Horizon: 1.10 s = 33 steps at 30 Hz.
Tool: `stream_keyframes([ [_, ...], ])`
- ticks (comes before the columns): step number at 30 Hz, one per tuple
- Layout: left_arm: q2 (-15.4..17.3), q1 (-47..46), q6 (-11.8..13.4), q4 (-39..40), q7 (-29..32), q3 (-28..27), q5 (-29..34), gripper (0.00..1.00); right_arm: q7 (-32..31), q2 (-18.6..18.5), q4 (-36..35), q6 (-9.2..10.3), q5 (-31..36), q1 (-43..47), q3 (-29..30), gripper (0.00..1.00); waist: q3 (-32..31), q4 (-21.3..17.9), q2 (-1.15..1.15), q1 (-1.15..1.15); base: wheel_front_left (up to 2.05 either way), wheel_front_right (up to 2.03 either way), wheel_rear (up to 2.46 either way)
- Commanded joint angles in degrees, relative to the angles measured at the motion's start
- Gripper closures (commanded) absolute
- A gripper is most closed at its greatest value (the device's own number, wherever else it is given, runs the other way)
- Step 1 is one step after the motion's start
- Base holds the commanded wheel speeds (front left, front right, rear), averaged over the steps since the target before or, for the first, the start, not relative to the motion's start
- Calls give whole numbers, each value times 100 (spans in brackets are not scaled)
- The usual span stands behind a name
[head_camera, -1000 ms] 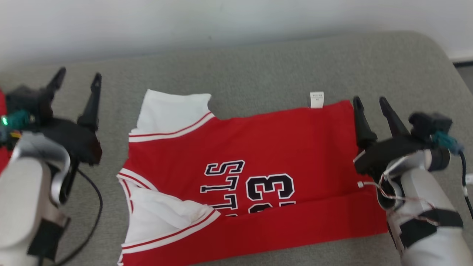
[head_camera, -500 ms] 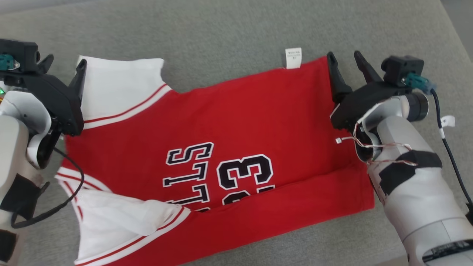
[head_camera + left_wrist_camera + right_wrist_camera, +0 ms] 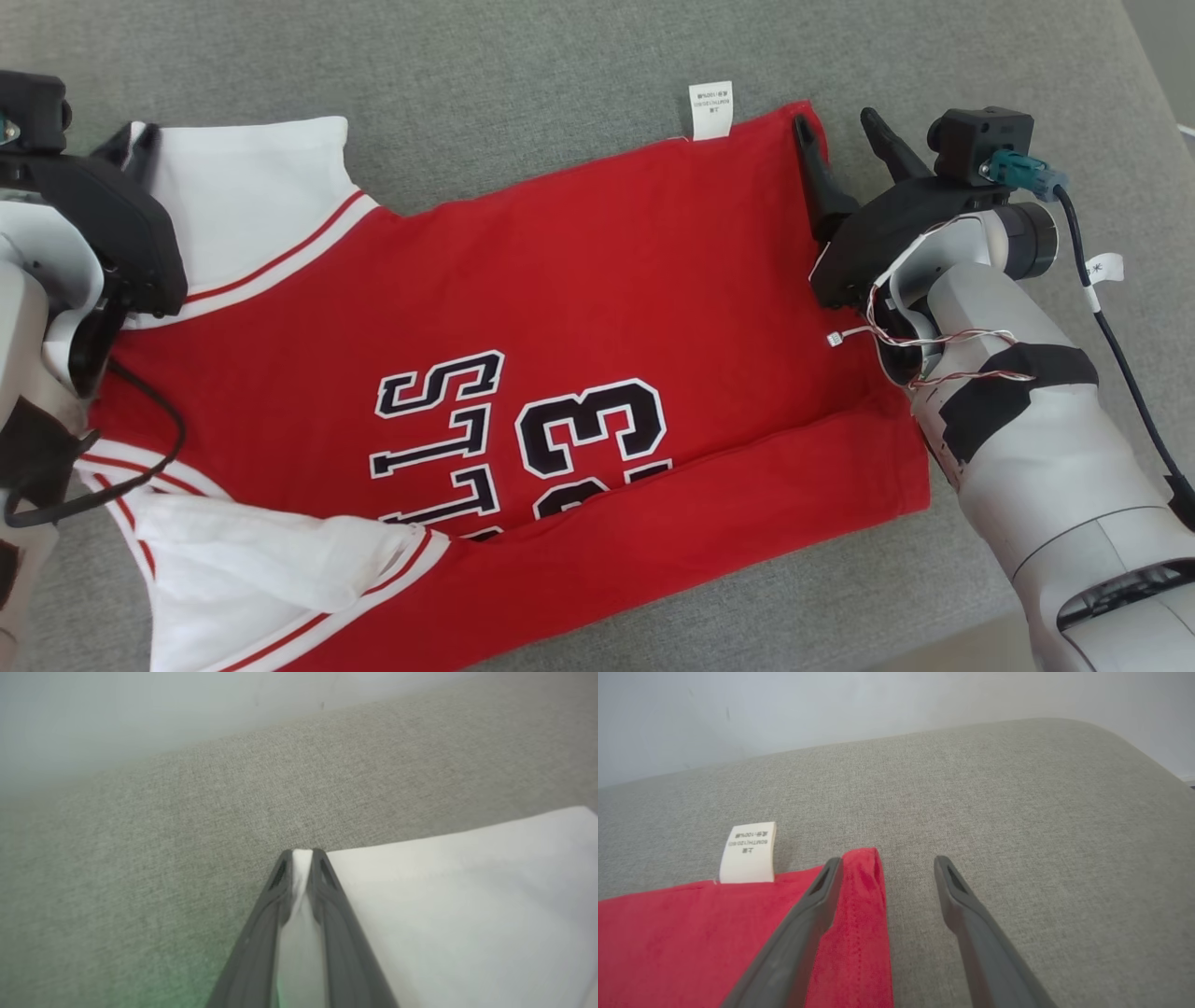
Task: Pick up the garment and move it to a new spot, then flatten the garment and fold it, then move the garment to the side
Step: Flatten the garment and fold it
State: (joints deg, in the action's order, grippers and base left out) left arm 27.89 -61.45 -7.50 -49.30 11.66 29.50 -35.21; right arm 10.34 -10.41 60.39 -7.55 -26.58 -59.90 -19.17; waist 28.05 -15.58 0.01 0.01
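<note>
Red garment [image 3: 579,271] is laid flat on grey cushion [image 3: 523,75], with its near edge folded over. Its white sleeve corner is pinched tight in left gripper [image 3: 302,851]. Right gripper [image 3: 888,859] is spread wide astride the hem corner with nothing gripped, one finger seemingly resting on the cloth.

Grey fabric cushion [image 3: 560,75], pale wall [image 3: 831,700]
</note>
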Motion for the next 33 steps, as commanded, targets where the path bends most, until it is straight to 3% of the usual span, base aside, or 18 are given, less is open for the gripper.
stream_keyframes([
  [1, -16, 59, 10, -183, -76, 37, -109, 100, -45, -1, 79, 14, -102, -93, -89, 0, -67, 64, -1, -1, 0, 0, 0],
  [9, -182, -120, 13, -130, -620, 167, -355, 100, -220, -98, 355, 14, -293, -255, -363, 0, -146, 303, -1, -1, 0, 0, 0],
  [10, -202, -142, 13, -69, -720, 266, -382, 100, -273, -140, 415, 14, -347, -291, -431, 53, -129, 375, -1, -1, 0, 0, 0],
  [11, -217, -164, 13, -39, -774, 301, -421, 100, -306, -162, 455, 14, -354, -318, -463, 80, -110, 408, -1, -1, 0, 0, 0],
  [12, -225, -187, 13, -16, -807, 329, -455, 100, -316, -182, 489, 14, -374, -338, -487, 100, -90, 436, -1, -1, 0, 0, 0],
  [23, -288, -295, 13, 100, -1287, 637, -635, 100, 27, -282, 729, 14, -465, -595, -576, 100, -269, 622, -1, -1, 0, 0, 0],
  [28, -332, 123, 13, 350, -1727, 740, -920, 100, 255, -344, 487, 14, -663, -106, -786, 100, -715, 729, -1, -1, 0, 0, 0],
  [33, -158, 726, 13, 890, -2090, 739, -1163, 100, 400, -606, 5, 14, -1010, 521, -897, 100, -1015, 852, -1, -1, 0, 0, 0],
])
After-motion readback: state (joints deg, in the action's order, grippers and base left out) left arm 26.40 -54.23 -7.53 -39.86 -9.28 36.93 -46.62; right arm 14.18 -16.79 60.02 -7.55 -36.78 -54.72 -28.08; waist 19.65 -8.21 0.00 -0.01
